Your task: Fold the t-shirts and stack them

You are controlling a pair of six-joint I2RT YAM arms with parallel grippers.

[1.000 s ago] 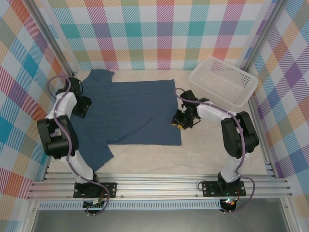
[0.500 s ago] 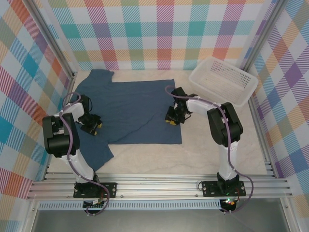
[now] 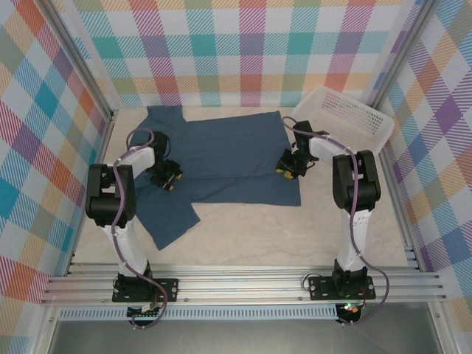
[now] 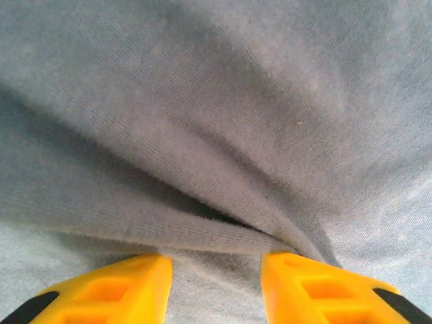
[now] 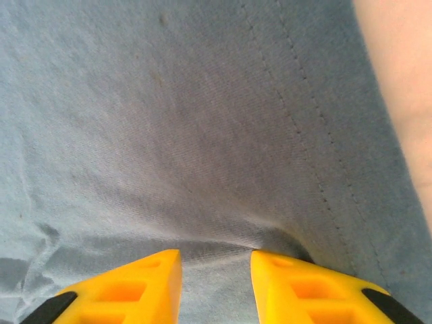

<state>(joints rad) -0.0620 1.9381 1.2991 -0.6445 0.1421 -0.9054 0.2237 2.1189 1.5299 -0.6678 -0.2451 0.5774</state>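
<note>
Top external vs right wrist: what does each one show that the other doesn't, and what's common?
Top external adds the whole t-shirt outline with one sleeve spread toward the near left, the left gripper on the cloth, and the white basket at far right. Right wrist adds close detail: the stitched hem line and cloth puckering in between the yellow fingertips. Shared: the t-shirt, the right gripper at its right edge, and bare table beside it.

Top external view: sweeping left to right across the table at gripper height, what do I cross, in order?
From the left: left gripper → flat middle of the t-shirt → right gripper → white basket.
</note>
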